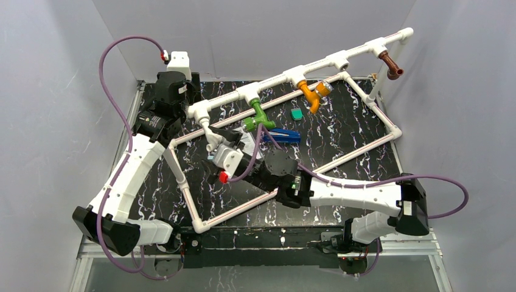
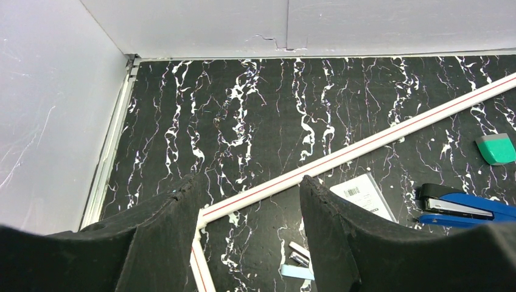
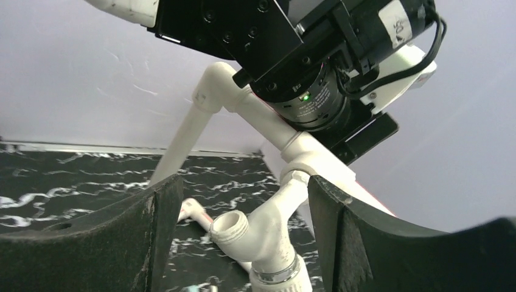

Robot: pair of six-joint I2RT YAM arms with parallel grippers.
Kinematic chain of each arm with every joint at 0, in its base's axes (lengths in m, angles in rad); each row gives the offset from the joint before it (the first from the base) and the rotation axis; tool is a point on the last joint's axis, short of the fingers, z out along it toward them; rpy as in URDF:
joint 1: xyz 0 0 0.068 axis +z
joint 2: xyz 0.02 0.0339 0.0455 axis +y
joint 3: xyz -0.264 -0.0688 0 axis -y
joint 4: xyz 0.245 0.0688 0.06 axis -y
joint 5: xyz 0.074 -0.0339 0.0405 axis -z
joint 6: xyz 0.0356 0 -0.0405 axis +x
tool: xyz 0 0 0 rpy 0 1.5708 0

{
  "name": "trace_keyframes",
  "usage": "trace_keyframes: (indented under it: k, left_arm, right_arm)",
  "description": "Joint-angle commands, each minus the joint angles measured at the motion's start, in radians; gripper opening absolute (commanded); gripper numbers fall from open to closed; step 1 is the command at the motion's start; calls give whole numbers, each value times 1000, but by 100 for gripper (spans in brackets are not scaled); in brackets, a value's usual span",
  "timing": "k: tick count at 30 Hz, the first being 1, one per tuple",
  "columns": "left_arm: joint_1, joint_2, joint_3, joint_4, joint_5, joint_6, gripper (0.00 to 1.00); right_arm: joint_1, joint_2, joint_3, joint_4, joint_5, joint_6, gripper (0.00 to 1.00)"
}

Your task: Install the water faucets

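Note:
Along the raised white pipe (image 1: 341, 59) hang four water faucets: brown (image 1: 392, 66), orange (image 1: 311, 94), green (image 1: 258, 115) and white (image 1: 211, 137). My right gripper (image 1: 218, 149) is at the white one. In the right wrist view the white faucet (image 3: 274, 225) hangs from its tee between the fingers of my right gripper (image 3: 242, 194), which is open with a gap on both sides. My left gripper (image 1: 173, 100) hovers high at the back left. It is open (image 2: 249, 191), with nothing between its fingers, above a corner of the floor pipe (image 2: 365, 145).
A blue stapler (image 1: 283, 135) (image 2: 468, 205), a small green block (image 1: 296, 114) (image 2: 496, 148) and a labelled card (image 2: 365, 194) lie inside the floor frame. Purple cables loop beside both arms. The left arm's wrist motor (image 3: 310, 97) hangs just above the white faucet's tee.

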Motion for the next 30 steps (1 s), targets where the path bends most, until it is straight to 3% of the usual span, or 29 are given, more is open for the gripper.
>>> trace_keyframes:
  k: [1, 6, 12, 22, 30]
  left_arm:
    - [-48, 108, -87, -238, 64, 3, 58]
    - [-49, 108, -88, -237, 64, 3, 58]
    - [-49, 105, -90, -237, 64, 4, 58]
    - [-50, 100, -90, -238, 64, 4, 58]
    - [-50, 98, -90, -239, 64, 4, 58]
  right_arm:
    - [27, 34, 6, 77, 75, -243, 82]
    - [52, 125, 26, 229, 199, -451, 78]
    - [54, 207, 54, 366, 306, -590, 69]
    - [52, 259, 76, 440, 366, -649, 58]
    - [39, 260, 77, 451, 408, -642, 39]
